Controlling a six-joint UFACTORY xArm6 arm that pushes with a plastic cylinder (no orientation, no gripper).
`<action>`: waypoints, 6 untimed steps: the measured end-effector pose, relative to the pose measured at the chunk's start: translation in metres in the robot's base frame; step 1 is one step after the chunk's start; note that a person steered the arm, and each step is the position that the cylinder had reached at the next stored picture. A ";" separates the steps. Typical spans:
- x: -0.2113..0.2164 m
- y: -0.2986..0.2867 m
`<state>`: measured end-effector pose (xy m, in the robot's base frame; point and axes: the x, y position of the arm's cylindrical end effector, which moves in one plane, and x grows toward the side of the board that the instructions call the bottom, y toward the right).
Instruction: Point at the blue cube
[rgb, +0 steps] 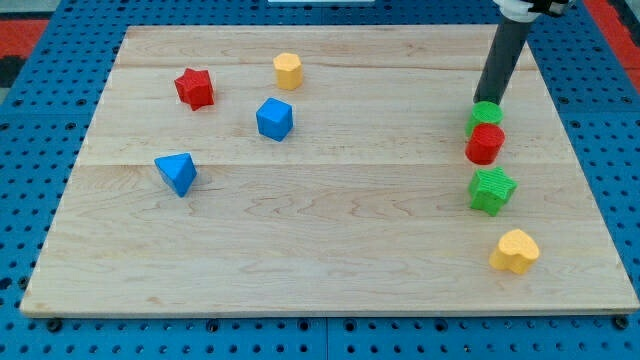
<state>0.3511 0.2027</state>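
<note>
The blue cube (274, 119) sits on the wooden board (330, 250) in the upper left part of the view. My tip (487, 102) is far to the cube's right, near the board's right side, touching or just behind a green round block (485, 117). The dark rod rises from there to the view's top right.
A red star block (195, 88) and a yellow hexagonal block (288, 70) lie near the cube. A blue triangular block (177, 173) lies below left. On the right, a red cylinder (485, 144), a green star block (492, 190) and a yellow heart block (515, 251) run downward.
</note>
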 end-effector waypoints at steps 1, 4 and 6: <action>0.000 -0.002; -0.013 -0.080; 0.061 -0.194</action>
